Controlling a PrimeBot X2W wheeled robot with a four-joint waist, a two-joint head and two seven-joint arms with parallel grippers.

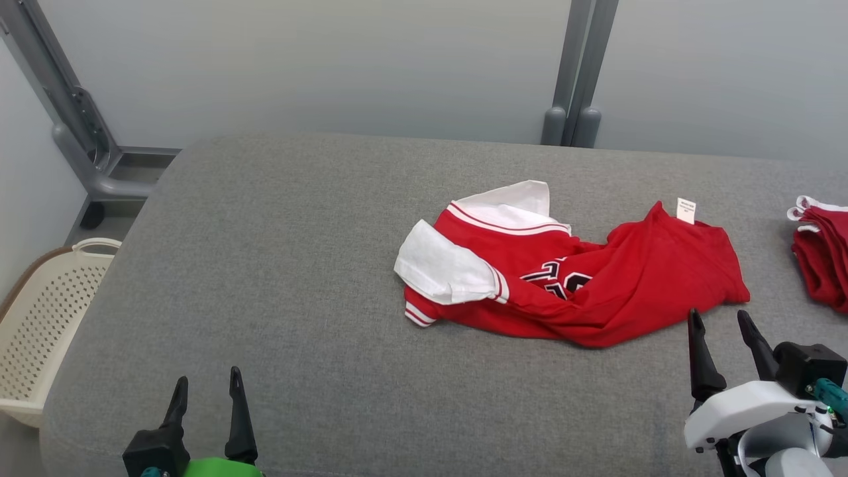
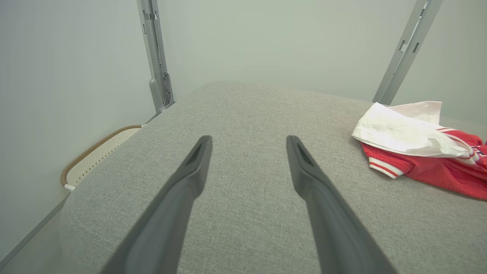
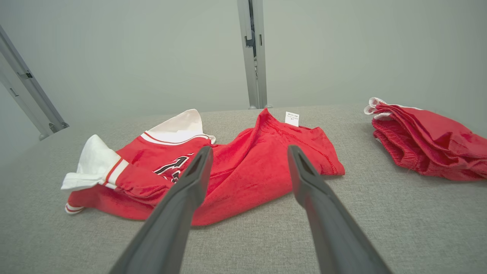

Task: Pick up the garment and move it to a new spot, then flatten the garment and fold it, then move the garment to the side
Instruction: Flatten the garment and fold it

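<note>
a: where is the shirt (image 1: pixel 576 278) lying?
b: it is lying in a crumpled heap on the grey pad (image 1: pixel 278 278), a bit right of the middle. it is red with white parts, and one white sleeve (image 1: pixel 444 268) is sticking out on the left. some black letters are peeking out of the folds.
a: is anything holding it?
b: no. the right gripper (image 1: pixel 719 314) is hanging just beside the shirt's near edge, by its right end. its two fingers are spreading wide, with nothing between them.
a: and the other one?
b: the left gripper (image 1: pixel 208 376) is hovering well apart from the shirt, over the bare pad at the near left. its fingers are spreading wide too, and they are holding nothing.
a: what is that little white thing at the back?
b: a tag (image 1: pixel 686 211) is sticking up at the shirt's far edge.
a: is anything else sitting there?
b: a red pile (image 1: pixel 821 258) is lying at the right edge of the pad, apart from the shirt. a pale basket (image 1: pixel 46 318) is sitting low beside the pad on the left.
</note>
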